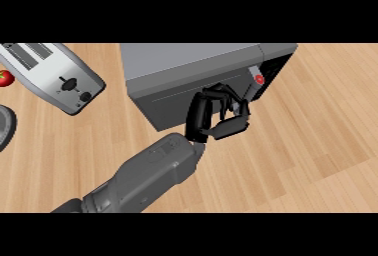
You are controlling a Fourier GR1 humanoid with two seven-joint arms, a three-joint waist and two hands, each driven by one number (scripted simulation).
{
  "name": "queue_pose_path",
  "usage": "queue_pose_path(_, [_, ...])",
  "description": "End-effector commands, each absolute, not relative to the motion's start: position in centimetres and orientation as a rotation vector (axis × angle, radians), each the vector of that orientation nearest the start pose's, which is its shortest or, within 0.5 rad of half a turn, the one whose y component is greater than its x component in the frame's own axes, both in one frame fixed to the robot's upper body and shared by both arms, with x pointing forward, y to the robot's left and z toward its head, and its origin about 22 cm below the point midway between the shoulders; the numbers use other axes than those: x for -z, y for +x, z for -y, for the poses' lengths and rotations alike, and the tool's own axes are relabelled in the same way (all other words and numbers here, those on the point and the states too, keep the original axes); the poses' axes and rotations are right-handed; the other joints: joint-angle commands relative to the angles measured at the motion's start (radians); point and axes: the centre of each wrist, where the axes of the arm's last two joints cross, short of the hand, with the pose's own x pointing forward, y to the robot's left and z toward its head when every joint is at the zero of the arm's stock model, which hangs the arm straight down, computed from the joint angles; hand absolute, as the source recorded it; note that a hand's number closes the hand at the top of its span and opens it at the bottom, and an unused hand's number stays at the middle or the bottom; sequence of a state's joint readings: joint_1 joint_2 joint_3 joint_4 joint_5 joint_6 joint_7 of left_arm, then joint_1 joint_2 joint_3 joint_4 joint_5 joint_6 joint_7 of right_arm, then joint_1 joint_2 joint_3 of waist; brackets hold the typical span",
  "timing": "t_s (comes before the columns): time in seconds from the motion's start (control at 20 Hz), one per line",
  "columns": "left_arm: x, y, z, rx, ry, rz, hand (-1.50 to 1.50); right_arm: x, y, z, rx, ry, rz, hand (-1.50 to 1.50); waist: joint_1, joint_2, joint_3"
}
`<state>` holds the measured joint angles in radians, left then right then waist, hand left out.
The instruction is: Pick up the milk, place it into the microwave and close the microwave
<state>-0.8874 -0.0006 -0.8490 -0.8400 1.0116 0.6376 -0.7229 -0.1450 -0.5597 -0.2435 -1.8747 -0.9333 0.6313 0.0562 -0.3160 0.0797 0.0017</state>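
The grey microwave (pixel 193 67) stands at the back middle of the wooden counter, its door shut across the front. A control strip with a red button (pixel 259 79) shows at its right end. My left hand (pixel 201 116) is up against the door's front face near its right side, fingers curled with nothing in them. Its grey forearm (pixel 151 172) comes in from the lower left. No milk is visible anywhere. My right hand does not show.
A silver toaster (pixel 53 75) lies at the back left, with a red fruit (pixel 5 78) at the left edge beside it. A dark round rim (pixel 4 126) pokes in from the left edge. Bare counter (pixel 310 145) spreads to the right.
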Motion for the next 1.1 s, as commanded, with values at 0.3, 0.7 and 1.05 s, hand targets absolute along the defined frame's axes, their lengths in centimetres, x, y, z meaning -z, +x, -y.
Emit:
queue_pose_path(0.3, [-4.8,35.6,-0.4,0.008,-0.276,1.929,1.5,-19.2,24.7,34.7,-0.534,0.776,2.029,-1.5,-0.008,0.015,-0.003])
queue_pose_path(0.7, [-2.4,35.8,-1.4,0.093,-0.087,1.858,1.5,-19.7,24.8,34.4,-0.57,0.871,2.022,-1.5,0.01,0.008,0.002])
queue_pose_path(1.05, [-0.6,35.5,-2.5,0.049,0.006,1.777,1.5,-20.3,24.3,34.9,-0.574,0.858,2.028,-1.5,0.047,0.001,0.0])
